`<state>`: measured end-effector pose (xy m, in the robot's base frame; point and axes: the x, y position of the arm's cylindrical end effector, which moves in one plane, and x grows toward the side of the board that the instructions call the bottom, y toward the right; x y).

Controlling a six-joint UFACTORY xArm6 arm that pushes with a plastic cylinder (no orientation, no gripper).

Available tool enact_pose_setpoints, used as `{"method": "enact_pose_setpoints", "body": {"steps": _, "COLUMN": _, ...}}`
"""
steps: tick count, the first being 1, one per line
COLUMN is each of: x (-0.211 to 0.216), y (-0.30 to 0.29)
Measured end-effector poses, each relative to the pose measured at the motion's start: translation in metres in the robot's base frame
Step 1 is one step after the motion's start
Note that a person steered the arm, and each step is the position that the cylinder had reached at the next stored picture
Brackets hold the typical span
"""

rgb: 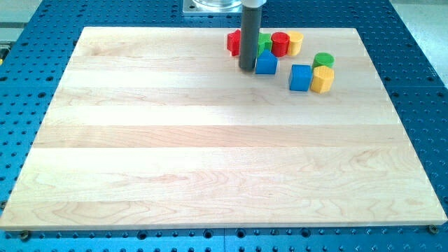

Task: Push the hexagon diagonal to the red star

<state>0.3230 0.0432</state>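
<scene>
**Tip moving in far cluster, hexagon push not done**

My tip is on the pale wooden board, far side, touching or just beside the blue block on its left. No gripper here, just a bare rod holding nothing. Red star-like block is partly hidden behind the rod, green block beside it. Right of those: red cylinder, yellow cylinder. Further right, blue cube, yellow block, green cylinder. Likely an approach step; next move needs the tip routed behind the hexagon.
</scene>
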Motion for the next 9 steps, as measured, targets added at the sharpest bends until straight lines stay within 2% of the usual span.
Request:
{"method": "enact_pose_setpoints", "body": {"steps": 1, "x": 0.059, "y": -0.009}}
{"method": "enact_pose_setpoints", "body": {"steps": 2, "x": 0.107, "y": 0.083}}
{"method": "enact_pose_setpoints", "body": {"steps": 3, "x": 0.092, "y": 0.189}}
{"method": "enact_pose_setpoints", "body": {"steps": 4, "x": 0.044, "y": 0.208}}
{"method": "enact_pose_setpoints", "body": {"steps": 5, "x": 0.023, "y": 0.192}}
{"method": "enact_pose_setpoints", "body": {"steps": 8, "x": 0.078, "y": 0.076}}
{"method": "enact_pose_setpoints", "body": {"steps": 9, "x": 0.065, "y": 0.110}}
